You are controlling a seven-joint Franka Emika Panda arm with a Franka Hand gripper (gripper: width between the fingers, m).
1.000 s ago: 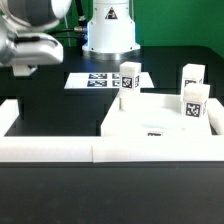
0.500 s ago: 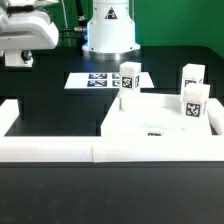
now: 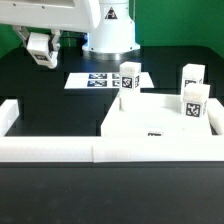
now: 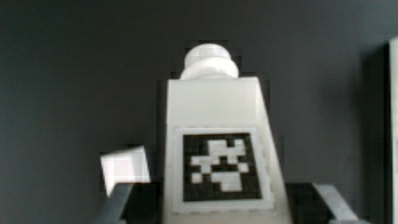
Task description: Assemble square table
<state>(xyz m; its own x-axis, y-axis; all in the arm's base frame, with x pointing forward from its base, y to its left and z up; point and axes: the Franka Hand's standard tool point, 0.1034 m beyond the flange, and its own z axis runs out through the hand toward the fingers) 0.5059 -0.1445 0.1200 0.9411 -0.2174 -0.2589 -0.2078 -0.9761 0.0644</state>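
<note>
Wrist view: tagged leg (image 4: 221, 150) clamped between part-closed tool (image 4: 217, 205) fingers, above table.

Arm reaches in along the top of the exterior view, on that view's left, wrist high above the table. Gripper (image 3: 41, 50) hangs tilted, fingers angled down toward the exterior view's right. Wrist view: jaws partly closed, clamped on a white tagged leg (image 4: 217, 140). Dark fingertips (image 4: 320, 200) flank the leg's lower end, its pegged end pointing away from the camera. Base pedestal (image 3: 109, 30) stands at the back.
</note>
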